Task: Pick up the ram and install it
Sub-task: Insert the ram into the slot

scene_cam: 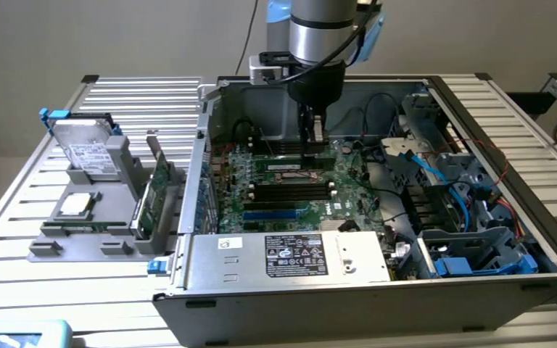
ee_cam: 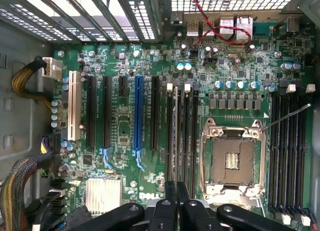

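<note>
Directly under tool (ee_cam: 176, 187), ram (ee_cam: 176, 136)

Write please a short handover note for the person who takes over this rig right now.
Gripper: shut on the ram, low inside the open computer case.
Ram: seen edge-on, lined up with the memory slots beside the empty CPU socket.
Done: ram picked up, brought over the motherboard.
Left: installing; I cannot tell whether it already sits in a slot.
</note>
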Robot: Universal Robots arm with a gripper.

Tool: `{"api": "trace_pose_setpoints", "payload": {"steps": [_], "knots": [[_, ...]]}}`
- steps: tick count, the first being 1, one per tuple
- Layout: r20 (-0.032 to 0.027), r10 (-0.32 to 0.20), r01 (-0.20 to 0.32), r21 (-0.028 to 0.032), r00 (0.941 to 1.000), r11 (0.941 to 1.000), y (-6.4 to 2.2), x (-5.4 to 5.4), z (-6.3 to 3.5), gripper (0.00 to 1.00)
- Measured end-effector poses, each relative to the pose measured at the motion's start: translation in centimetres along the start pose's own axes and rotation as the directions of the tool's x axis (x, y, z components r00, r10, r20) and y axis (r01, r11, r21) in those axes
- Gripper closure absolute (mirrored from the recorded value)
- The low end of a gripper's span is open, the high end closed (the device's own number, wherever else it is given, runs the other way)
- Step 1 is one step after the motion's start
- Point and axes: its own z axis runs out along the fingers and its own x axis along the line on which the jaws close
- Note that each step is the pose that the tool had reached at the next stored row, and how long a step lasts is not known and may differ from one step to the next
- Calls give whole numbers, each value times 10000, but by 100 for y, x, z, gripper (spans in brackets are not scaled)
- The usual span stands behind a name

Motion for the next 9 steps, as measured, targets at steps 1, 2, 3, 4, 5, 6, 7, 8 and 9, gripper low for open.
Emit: {"api": "trace_pose_setpoints", "payload": {"steps": [1,2,3,4,5,6,7,8,9], "knots": [[1,0,0,0,10000,10000,0,-1,13,87],[0,-1,1,0,10000,10000,0,-3,25,87],[0,-1,1,0,10000,10000,0,-4,39,87],[-1,0,0,0,10000,10000,0,-5,53,87],[-1,0,0,0,10000,10000,0,-6,67,87],[0,0,0,0,10000,10000,0,-8,83,87],[0,1,-1,1,10000,10000,0,-10,99,87],[0,1,-1,1,10000,10000,0,-12,114,87],[1,0,0,1,10000,10000,0,-15,129,87]]}}
